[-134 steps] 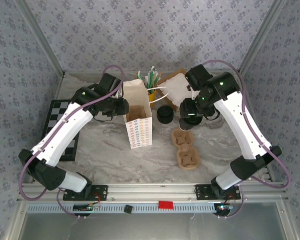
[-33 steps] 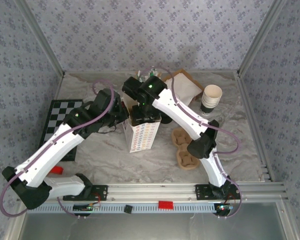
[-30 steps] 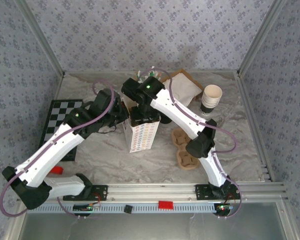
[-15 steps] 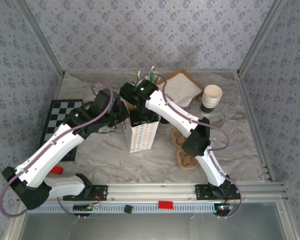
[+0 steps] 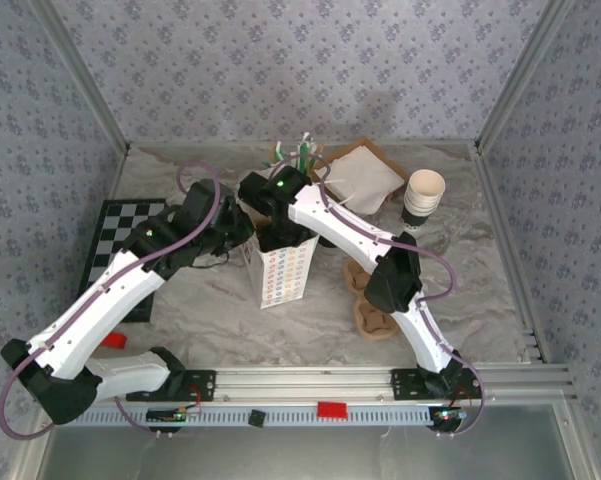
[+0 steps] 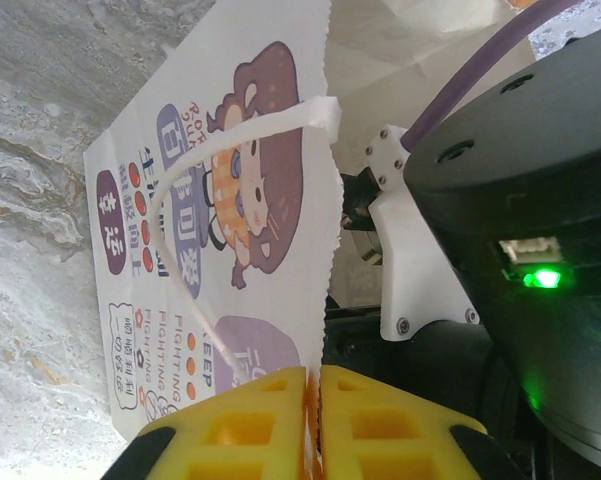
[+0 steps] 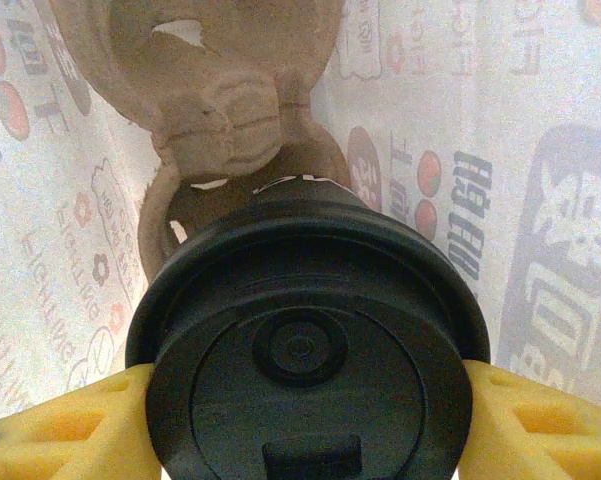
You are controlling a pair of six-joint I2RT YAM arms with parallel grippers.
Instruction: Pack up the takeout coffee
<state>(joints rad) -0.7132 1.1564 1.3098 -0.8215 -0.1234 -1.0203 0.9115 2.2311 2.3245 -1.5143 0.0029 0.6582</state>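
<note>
Mostly the action sits at the paper bag (image 5: 280, 272), which stands upright near the middle of the table (image 5: 460, 290). The left gripper (image 5: 242, 232) is at the bag's left rim. In the left wrist view its yellow fingers (image 6: 240, 430) are pressed together on the bag's top edge, beside the white handle (image 6: 265, 128), pinching the paper. The right gripper (image 5: 278, 238) reaches down into the bag's mouth from above.

In the right wrist view the right gripper (image 7: 305, 400) has one yellow finger (image 7: 60, 430) on each side of a coffee cup (image 7: 305, 340) with a black lid, clamping it. The cup is inside the bag, with printed bag walls (image 7: 500, 160) around it. A brown pulp carrier (image 7: 220, 100) lies below the cup on the bag's floor. The cup seems to hang over one of its sockets, but whether it touches cannot be told.

On the table to the right of the bag lie more carriers (image 5: 375, 318). A stack of lidless cups (image 5: 423, 197) stands upright well apart, toward the right rear. A chessboard (image 5: 110, 245) lies at the left edge, and straws (image 5: 298, 153) stick up behind the bag.
</note>
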